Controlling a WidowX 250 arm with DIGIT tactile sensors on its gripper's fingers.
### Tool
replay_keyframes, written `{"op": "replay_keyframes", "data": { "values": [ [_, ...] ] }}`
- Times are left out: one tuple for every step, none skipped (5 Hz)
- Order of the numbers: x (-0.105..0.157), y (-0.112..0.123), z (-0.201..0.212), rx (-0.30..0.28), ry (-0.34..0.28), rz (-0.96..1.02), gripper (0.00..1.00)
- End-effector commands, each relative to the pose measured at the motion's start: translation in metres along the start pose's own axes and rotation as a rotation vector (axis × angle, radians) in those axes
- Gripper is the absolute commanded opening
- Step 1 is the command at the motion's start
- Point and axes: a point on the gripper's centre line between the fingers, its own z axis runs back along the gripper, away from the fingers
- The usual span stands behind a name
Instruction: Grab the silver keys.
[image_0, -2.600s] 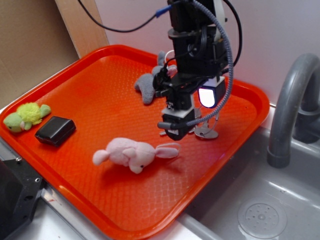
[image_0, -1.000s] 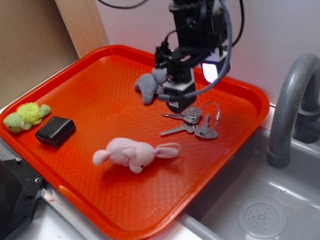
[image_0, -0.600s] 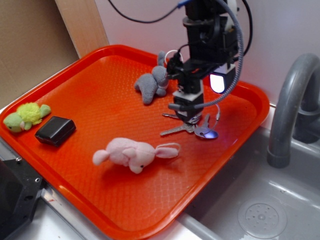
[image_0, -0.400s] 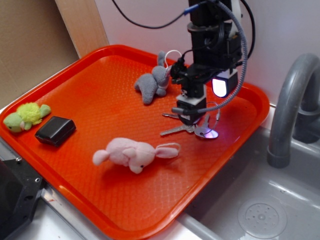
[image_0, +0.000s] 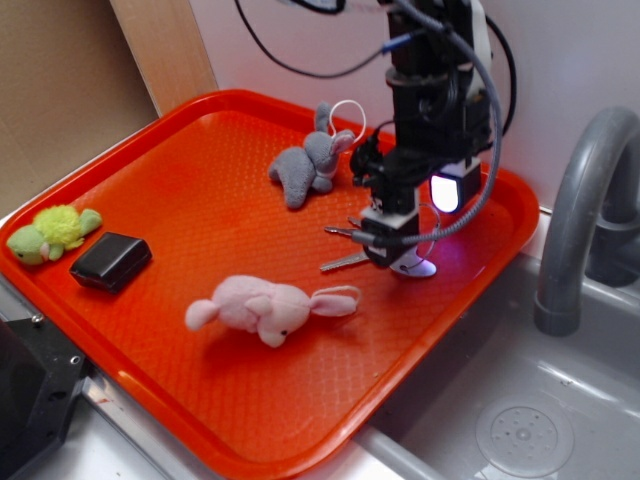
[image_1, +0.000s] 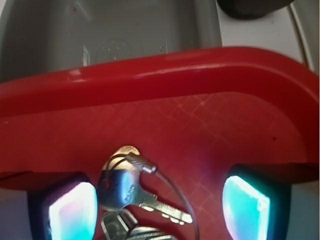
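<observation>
Gripper (image_0: 385, 255) open, low over the keys (image_1: 131, 192); wrist view: bunch sits btw pads, nearer the 9 o'clock one (image_1: 72, 210), blades run toward 4.

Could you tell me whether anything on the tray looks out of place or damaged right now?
Nothing stands out. The silver keys lie flat on the red tray between the open fingers of the gripper, and the plush toys and the black box rest intact.

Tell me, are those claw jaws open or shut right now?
Open. In the wrist view the two lit fingertips stand far apart, with the silver keys lying on the red tray between them, nearer one side.
</observation>
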Motion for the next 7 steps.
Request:
{"op": "replay_keyframes", "data": {
  "values": [
    [0.005, -0.015, 0.013, 0.052, -0.012, -0.002, 0.38],
    [0.005, -0.016, 0.018, 0.053, -0.022, 0.002, 0.0],
    [0.003, -0.014, 0.022, 0.064, -0.04, -0.003, 0.0],
    [0.002, -0.012, 0.019, 0.069, -0.042, -0.006, 0.0],
    [-0.009, -0.014, 0.028, 0.158, 0.026, 0.101, 0.0],
    [-0.052, -0.039, 0.075, 0.403, 0.018, 0.337, 0.0],
    [-0.092, -0.068, 0.117, 0.467, -0.114, 0.589, 0.0]
  ]
}}
